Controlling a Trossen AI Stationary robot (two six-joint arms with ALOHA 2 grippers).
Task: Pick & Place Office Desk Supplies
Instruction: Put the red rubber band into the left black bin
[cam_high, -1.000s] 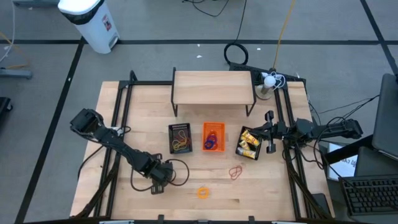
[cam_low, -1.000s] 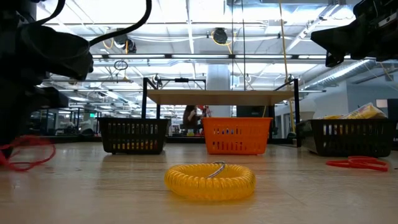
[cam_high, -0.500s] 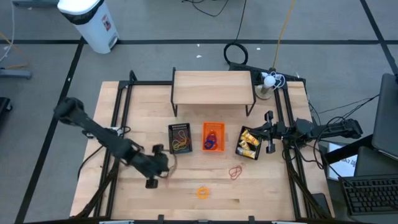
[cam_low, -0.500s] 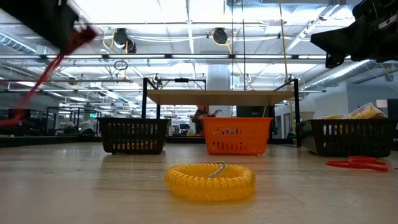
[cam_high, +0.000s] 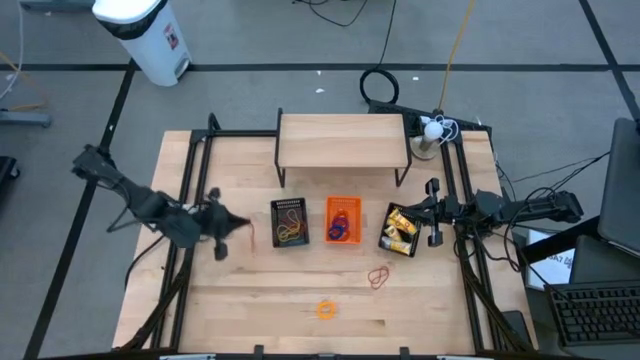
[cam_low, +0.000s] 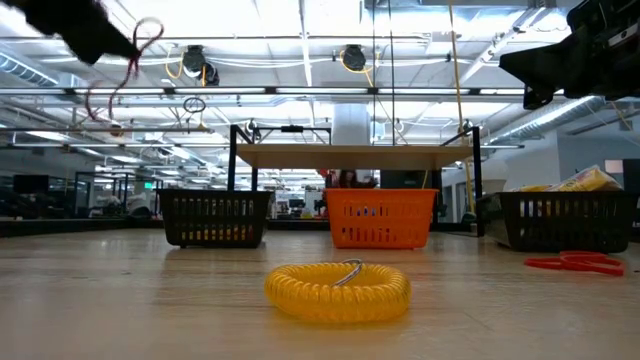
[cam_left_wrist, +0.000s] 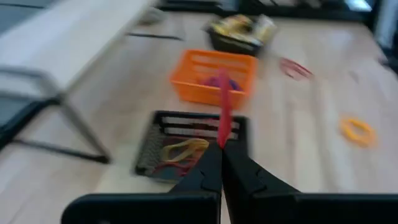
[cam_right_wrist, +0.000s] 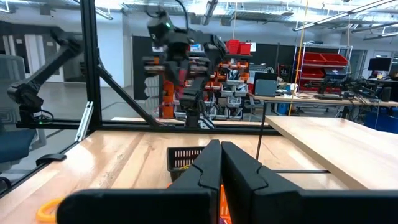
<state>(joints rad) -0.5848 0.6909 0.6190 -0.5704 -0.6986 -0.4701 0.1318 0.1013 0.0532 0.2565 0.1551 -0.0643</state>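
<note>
Left tool (cam_left_wrist: 221, 163) clamped on red rubber band (cam_left_wrist: 223, 115), plain from wrist, barely visible overhead

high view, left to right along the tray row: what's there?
Left gripper shut on a red rubber band → black mesh tray with bands → orange tray → black mesh tray with yellow pieces → right gripper, shut.

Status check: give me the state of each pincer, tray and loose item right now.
Left pincer: shut on red rubber band, lifted.
Right pincer: shut, empty.
Left mesh tray: holds bands.
Orange tray: holds rings.
Right mesh tray: holds yellow pieces.
Yellow coil: on table.
</note>
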